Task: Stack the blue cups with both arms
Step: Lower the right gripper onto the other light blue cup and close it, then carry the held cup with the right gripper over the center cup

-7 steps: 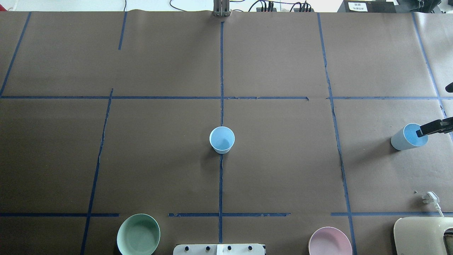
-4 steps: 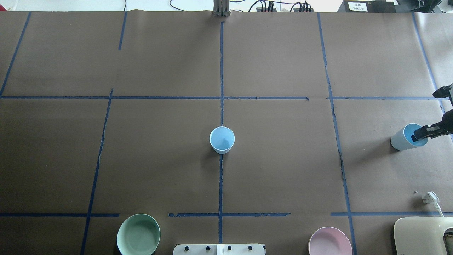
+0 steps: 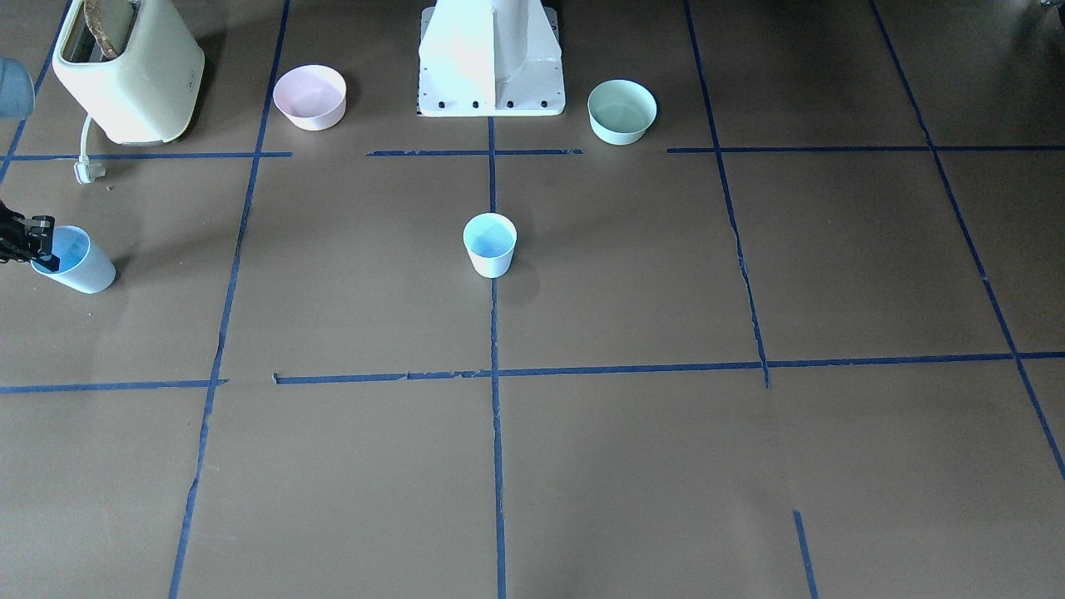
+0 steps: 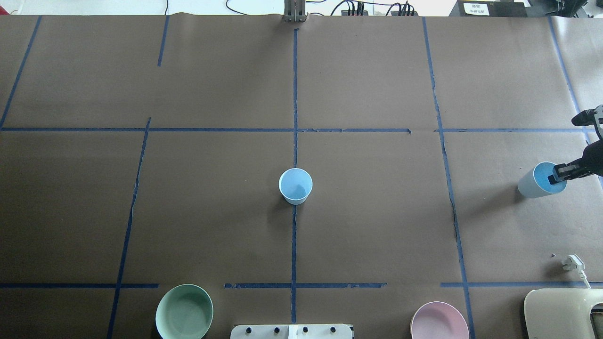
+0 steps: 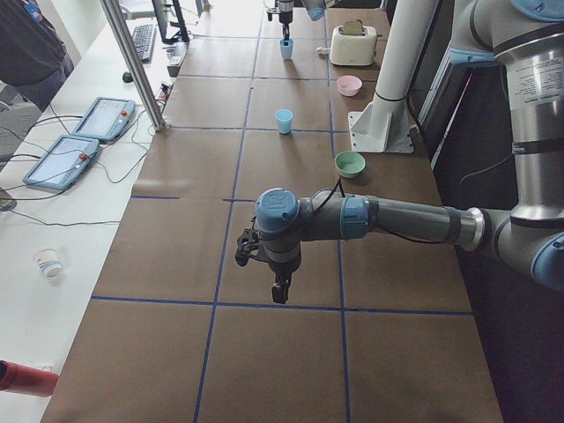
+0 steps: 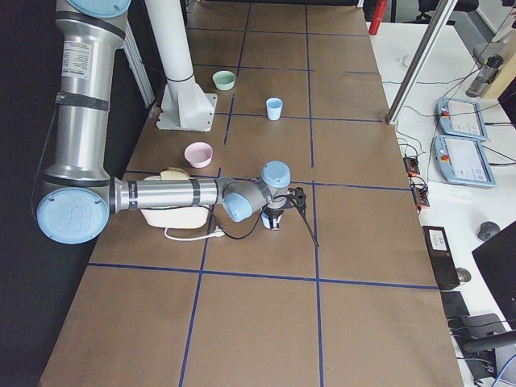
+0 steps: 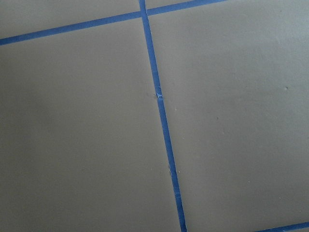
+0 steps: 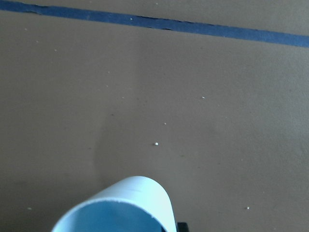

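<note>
Right hand [image 4: 557,176] clamps the outer cup [image 4: 532,184] by its rim
It sits far to the right of the pedestal [image 3: 491,50]; the middle cup [image 4: 295,186] stands straight ahead of the pedestal; left hand [image 5: 275,284]: cannot tell how open.

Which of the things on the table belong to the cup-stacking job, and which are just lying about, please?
For the job:
- centre blue cup
- right-hand blue cup, with the right gripper at its rim
- left gripper, over bare table

Lying about:
- mint-green bowl
- pink bowl
- toaster and its plug
</note>
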Tool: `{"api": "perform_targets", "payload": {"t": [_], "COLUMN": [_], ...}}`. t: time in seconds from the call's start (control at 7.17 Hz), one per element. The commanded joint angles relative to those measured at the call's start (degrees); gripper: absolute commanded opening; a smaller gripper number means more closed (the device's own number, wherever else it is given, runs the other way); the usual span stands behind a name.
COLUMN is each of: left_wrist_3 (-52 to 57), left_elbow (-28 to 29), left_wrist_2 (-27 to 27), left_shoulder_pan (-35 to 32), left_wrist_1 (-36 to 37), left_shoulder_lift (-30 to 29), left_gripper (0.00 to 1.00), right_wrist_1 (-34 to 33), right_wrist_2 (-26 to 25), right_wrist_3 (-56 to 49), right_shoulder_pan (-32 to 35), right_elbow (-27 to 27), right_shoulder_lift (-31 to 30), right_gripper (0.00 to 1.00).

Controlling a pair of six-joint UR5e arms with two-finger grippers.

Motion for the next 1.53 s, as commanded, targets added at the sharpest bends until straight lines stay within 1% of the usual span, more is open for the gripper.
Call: {"api": "perform_targets", "payload": {"t": [0.0, 0.14, 0.28, 0.42, 0.56, 0.7, 0.84, 0.98, 1.12, 1.4], "left_wrist_3": [-0.29, -0.29, -0.38, -1.17, -1.52, -1.26, -1.52, -1.70, -1.79, -1.79], "left_elbow": [0.25, 0.60, 0.60, 0.60, 0.52, 0.52, 0.95, 1.39, 1.48, 1.40], "left_wrist_2": [0.00, 0.00, 0.00, 0.09, 0.09, 0.09, 0.17, 0.17, 0.26, 0.17], "left_shoulder_pan": [-0.02, -0.02, -0.02, 0.07, 0.07, 0.07, -0.02, -0.02, 0.07, 0.07], "left_wrist_1": [0.00, 0.00, 0.00, 0.00, 0.00, -0.70, -4.18, -5.79, -5.80, -5.80], "left_shoulder_lift": [-0.01, -0.01, 0.08, -0.01, -0.01, -0.01, 1.21, 1.48, 1.40, 1.31], "left_gripper": [1.00, 1.00, 1.00, 1.00, 1.00, 1.00, 1.00, 1.00, 1.00, 1.00], "right_wrist_1": [-0.61, -1.91, -4.80, -9.87, -16.62, -25.31, -33.14, -35.91, -36.03, -36.03], "right_wrist_2": [1.84, 1.58, 1.06, 0.53, -2.70, -5.60, -6.32, -10.51, -14.81, -22.20], "right_wrist_3": [7.56, 15.00, 22.04, 26.54, 30.77, 32.55, 35.26, 41.38, 45.88, 51.97], "right_shoulder_pan": [-0.70, -3.32, -6.47, -8.51, -12.18, -14.05, -15.72, -20.17, -24.57, -30.82], "right_elbow": [2.95, 3.92, 4.02, 5.06, 8.90, 11.46, 12.79, 12.89, 12.46, 10.71], "right_shoulder_lift": [3.01, 7.65, 14.05, 19.94, 23.57, 28.83, 34.53, 39.38, 41.69, 45.12], "right_gripper": [0.00, 0.00, 0.00, 0.00, 0.00, 0.00, 0.00, 0.00, 0.00, 0.00]}}
